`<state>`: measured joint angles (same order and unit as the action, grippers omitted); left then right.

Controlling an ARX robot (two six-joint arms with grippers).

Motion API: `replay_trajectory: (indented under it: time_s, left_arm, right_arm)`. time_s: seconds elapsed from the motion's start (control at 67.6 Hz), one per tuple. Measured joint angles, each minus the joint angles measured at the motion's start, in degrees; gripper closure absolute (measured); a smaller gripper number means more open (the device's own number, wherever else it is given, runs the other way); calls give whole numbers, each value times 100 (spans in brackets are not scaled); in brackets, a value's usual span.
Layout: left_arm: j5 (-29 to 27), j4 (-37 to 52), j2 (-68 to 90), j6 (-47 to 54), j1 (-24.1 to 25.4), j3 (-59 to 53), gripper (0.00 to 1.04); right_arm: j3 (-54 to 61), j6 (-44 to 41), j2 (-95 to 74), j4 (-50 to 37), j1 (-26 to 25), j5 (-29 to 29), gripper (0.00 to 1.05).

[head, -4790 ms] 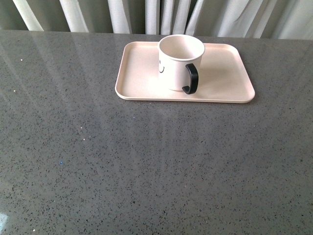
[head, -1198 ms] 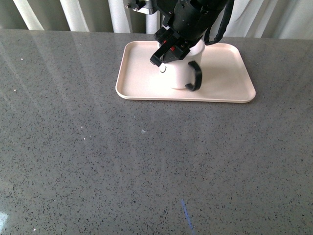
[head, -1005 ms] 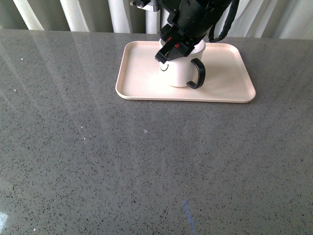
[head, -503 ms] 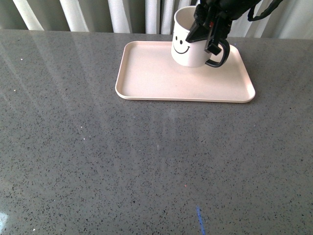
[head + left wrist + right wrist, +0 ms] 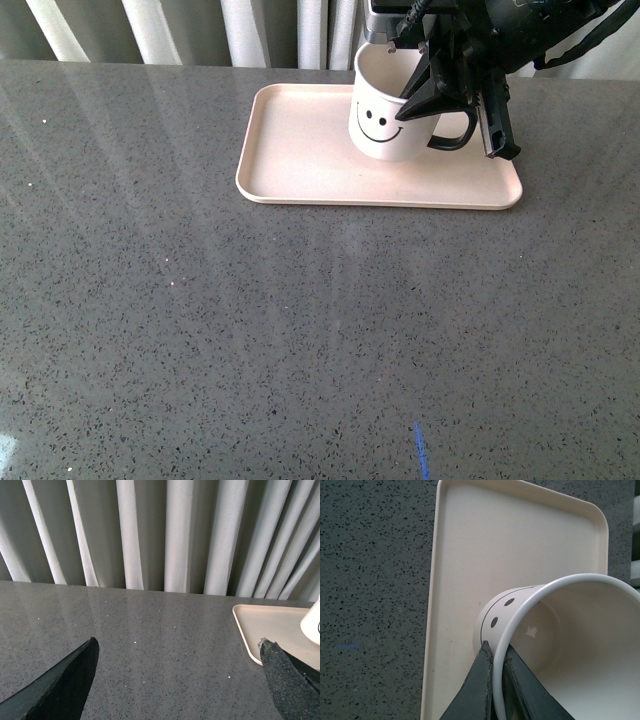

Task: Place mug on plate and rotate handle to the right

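Right gripper: clamped on the mug. In the right wrist view its two dark fingers pinch the mug wall at the rim, one outside and one inside, with almost no gap beyond the ceramic. In the front view the black arm comes in from the upper right and covers the far right part of the rim.

Mug: over the plate, roughly mid-plate and a little right of centre. It looks about upright. I cannot tell whether its base touches the plate or hangs just above it. The smiley face looks toward the front camera; in the right wrist view I see its two eye dots and the thin curved smile line. The handle sticks out to the right of the mug, partly behind the gripper's fingers.

Plate: flat on the grey speckled table, long side across the front view, near the far edge by the white curtain. The right wrist view shows the plate bare apart from the mug.

Left gripper: spread wide with nothing between its fingers. It hangs over bare table, well apart from the mug. The left wrist view catches one end of the plate and a sliver of the mug at the frame's edge.
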<state>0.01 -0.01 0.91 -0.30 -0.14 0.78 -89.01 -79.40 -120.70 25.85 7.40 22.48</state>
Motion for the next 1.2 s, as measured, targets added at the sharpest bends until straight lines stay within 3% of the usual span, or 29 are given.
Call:
replay_trajectory:
  time_s: [0.665, 1.198]
  left_arm:
    - [0, 0, 0, 0, 0, 0, 9]
    - [0, 0, 0, 0, 0, 0, 9]
  right_arm:
    - [221, 933, 179, -304, -22, 415, 103]
    - [223, 1067, 258, -315, -17, 415, 103]
